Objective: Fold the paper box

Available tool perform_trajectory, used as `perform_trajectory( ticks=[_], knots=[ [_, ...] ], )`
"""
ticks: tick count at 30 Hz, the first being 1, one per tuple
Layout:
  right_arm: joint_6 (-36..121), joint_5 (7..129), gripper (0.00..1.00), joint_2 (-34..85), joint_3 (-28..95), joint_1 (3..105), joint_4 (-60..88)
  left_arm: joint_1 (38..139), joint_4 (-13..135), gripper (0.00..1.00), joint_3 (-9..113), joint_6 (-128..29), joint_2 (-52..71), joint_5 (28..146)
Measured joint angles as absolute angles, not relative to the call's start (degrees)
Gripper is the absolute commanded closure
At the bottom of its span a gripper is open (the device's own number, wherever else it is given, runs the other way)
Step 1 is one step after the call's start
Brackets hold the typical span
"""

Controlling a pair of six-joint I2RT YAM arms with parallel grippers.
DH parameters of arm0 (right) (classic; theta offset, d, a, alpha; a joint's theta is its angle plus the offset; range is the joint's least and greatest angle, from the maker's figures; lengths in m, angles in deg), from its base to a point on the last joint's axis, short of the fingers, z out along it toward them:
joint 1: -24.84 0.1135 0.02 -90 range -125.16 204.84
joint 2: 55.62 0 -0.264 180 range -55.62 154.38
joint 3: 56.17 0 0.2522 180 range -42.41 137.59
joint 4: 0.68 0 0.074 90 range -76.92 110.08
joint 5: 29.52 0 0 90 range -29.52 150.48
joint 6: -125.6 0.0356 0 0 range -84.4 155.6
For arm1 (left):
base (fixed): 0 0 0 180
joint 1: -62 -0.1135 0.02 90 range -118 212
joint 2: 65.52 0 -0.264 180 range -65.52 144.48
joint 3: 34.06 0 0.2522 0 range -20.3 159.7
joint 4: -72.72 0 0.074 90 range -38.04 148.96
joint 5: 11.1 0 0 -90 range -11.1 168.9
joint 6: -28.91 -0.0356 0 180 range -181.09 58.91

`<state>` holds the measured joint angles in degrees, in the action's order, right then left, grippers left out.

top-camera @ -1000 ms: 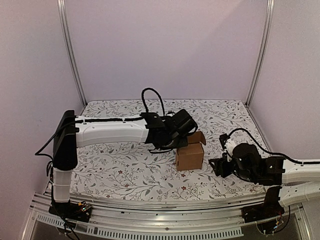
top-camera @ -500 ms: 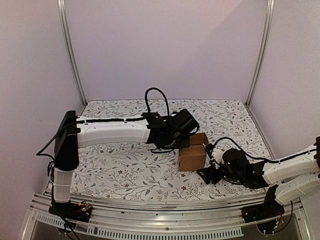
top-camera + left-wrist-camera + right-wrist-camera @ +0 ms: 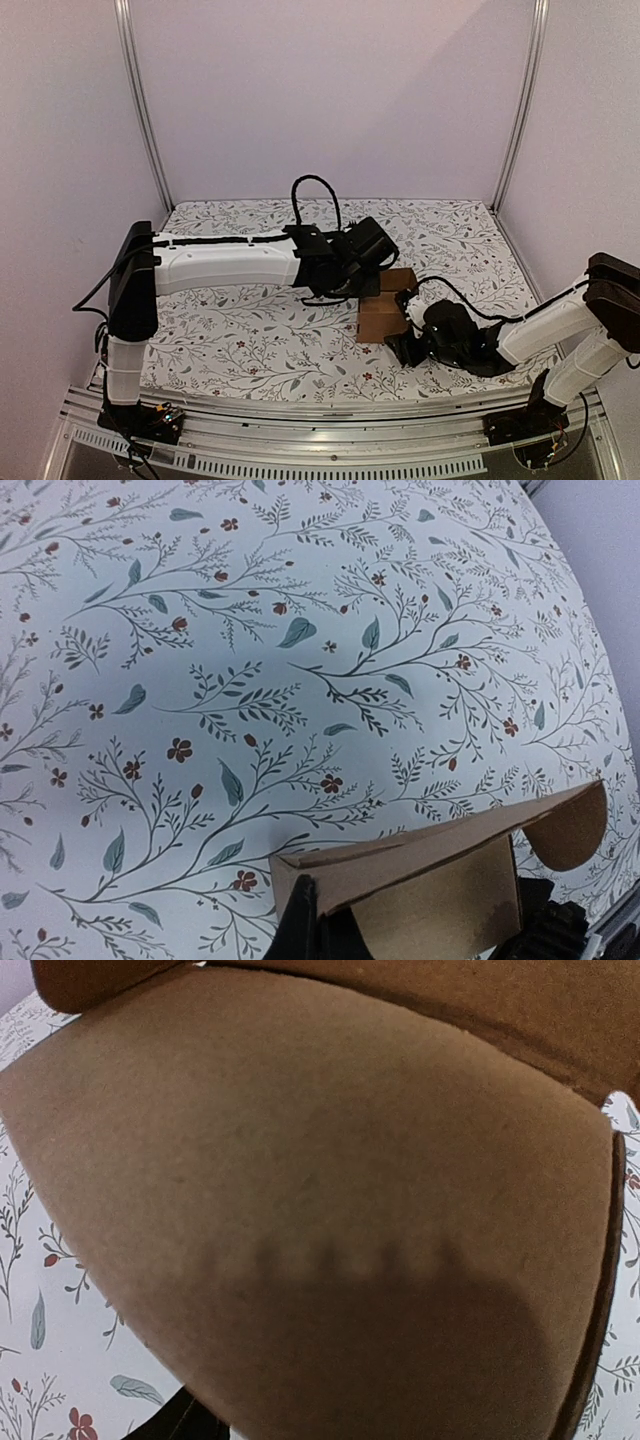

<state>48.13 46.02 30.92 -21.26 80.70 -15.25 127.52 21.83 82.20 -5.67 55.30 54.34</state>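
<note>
Standing on the desk (image 3: 240, 330), the paper box (image 3: 380, 316) is clamped by the left tool (image 3: 368, 288). The right tool (image 3: 405, 338) is beside it; its opening cannot be told.

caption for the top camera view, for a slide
The left gripper pinches the top edge of the paper box on a floral tablecloth; the right gripper sits close at its right side.

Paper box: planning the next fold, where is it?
Top view: the paper box stands right of table centre, left gripper over its top, right gripper at its near-right side.
</note>
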Motion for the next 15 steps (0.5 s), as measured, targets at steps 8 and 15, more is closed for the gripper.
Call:
perform_trajectory(
  ticks=[8, 15],
  knots=[
    [47.5, 40.6, 0.38, 33.6, -20.4, 83.3, -15.8, 127.5, 21.8, 1.0, 82.0, -5.9, 55.1, 54.5],
    [47.5, 38.4, 0.38, 34.8, -20.3, 84.6, -16.9, 127.2, 21.6, 1.0, 81.8, -5.8, 54.7, 56.0]
  ],
)
